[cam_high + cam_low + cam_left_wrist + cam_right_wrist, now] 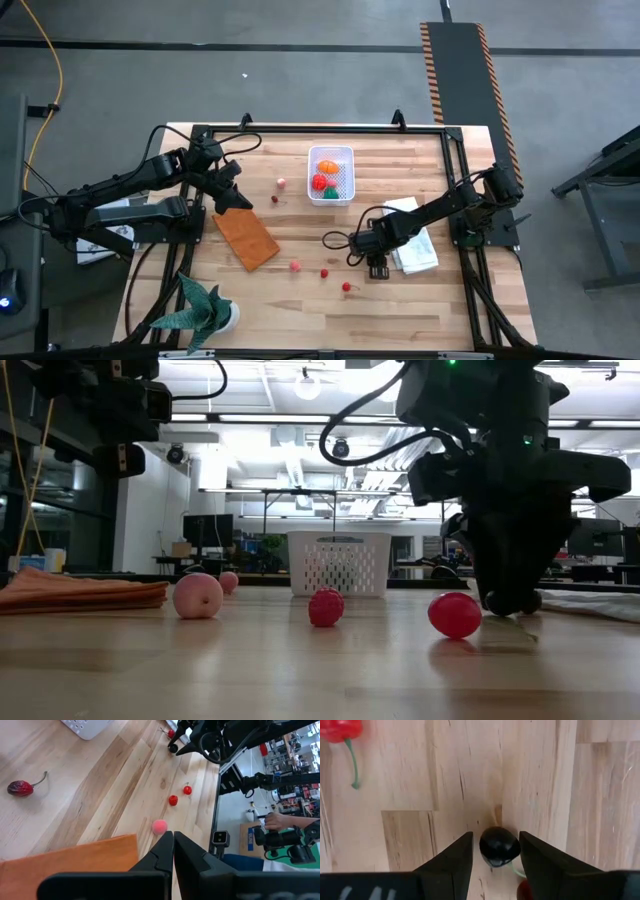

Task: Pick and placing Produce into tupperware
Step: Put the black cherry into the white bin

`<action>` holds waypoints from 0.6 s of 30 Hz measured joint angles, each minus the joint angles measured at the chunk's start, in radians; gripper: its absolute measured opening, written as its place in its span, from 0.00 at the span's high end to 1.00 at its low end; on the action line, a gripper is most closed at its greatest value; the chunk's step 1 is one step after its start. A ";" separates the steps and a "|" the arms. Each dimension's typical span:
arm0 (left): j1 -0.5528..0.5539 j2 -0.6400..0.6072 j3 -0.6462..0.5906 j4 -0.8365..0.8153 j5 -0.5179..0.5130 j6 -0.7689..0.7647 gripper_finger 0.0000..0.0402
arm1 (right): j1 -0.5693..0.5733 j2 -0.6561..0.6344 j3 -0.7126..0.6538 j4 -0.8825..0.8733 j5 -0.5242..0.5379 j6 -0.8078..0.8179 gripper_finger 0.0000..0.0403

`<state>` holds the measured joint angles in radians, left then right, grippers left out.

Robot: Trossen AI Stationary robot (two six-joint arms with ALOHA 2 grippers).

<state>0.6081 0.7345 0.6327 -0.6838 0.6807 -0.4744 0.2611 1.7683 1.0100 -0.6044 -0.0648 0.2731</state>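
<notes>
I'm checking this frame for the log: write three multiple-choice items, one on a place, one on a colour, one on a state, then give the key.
1. Where is the tupperware?
A. at the table's far middle
B. beside the plant
C. under the left arm

2. What colour is the berry between the right gripper's jaws?
A. pink
B. orange
C. dark, nearly black

3. How do the left gripper's jaws stand?
A. wide open
B. shut, holding nothing
C. shut on a berry

Key:
1 A, the high view shows the tub at the far middle with produce inside.
2 C, the right wrist view shows a dark berry on the wood.
3 B, the left wrist view shows the jaws together and empty.
</notes>
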 joint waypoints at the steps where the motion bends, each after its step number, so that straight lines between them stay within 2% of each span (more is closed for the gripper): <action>1: 0.000 0.000 0.000 0.000 0.000 0.000 0.99 | 0.000 0.000 0.000 -0.002 0.000 0.003 0.63; 8: 0.000 0.000 0.000 0.000 0.000 0.000 0.99 | 0.000 0.000 0.000 -0.005 -0.001 0.000 0.64; 18: 0.000 0.000 0.000 0.000 0.000 0.003 0.99 | 0.000 -0.001 0.000 -0.005 -0.004 0.007 0.75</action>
<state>0.6082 0.7345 0.6327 -0.6838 0.6807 -0.4717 0.2615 1.7672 1.0103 -0.6090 -0.0689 0.2805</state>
